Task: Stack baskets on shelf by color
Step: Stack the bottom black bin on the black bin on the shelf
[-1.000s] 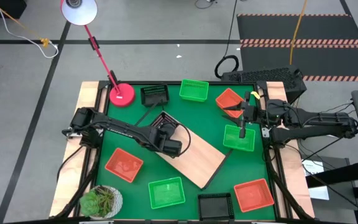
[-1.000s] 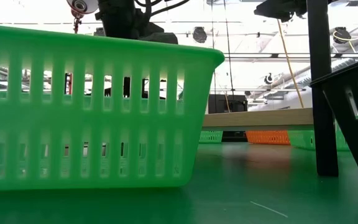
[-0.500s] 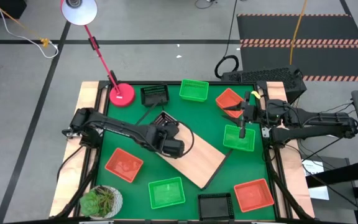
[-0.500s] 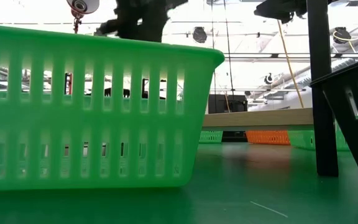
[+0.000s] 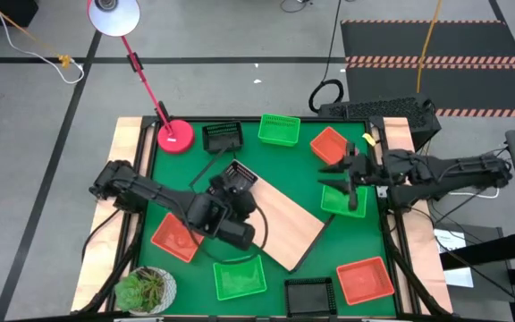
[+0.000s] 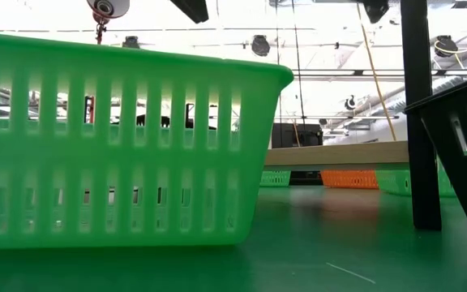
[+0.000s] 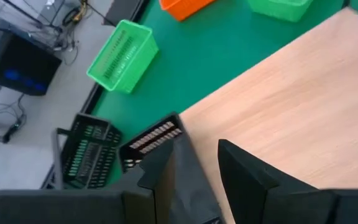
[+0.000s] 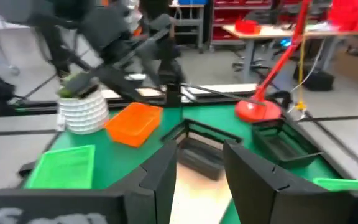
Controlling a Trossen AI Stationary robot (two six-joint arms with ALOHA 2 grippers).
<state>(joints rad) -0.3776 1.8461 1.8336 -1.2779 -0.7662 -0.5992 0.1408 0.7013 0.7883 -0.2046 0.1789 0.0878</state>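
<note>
The light-wood shelf [image 5: 284, 224] lies slantwise in the middle of the green mat. A black basket [image 5: 238, 173] sits tilted at its far left end. It also shows in the left wrist view [image 7: 151, 138]. My left gripper [image 5: 231, 195] is open just near of that basket, pointing toward the far edge, and its own view [image 7: 196, 155] shows shelf board between the fingers. My right gripper [image 5: 331, 177] is open and empty, level, pointing toward the table's left. It is between a red basket [image 5: 329, 143] and a green basket [image 5: 342, 201]. My left gripper is open with its fingers well above the black basket. It does not touch the basket.
Other baskets lie around the shelf: black [image 5: 223, 136] and green [image 5: 279, 130] at the far edge, red [image 5: 178, 237], green [image 5: 240, 277], black [image 5: 310, 295] and red [image 5: 365, 280] toward the near edge. A red lamp base [image 5: 176, 136] stands far left, a potted plant [image 5: 146, 288] near left.
My left gripper has risen almost straight up, leaving the low view. The basket has stayed at the shelf's end. My right gripper has turned a little and is nearly level, pointing toward the table's left.
</note>
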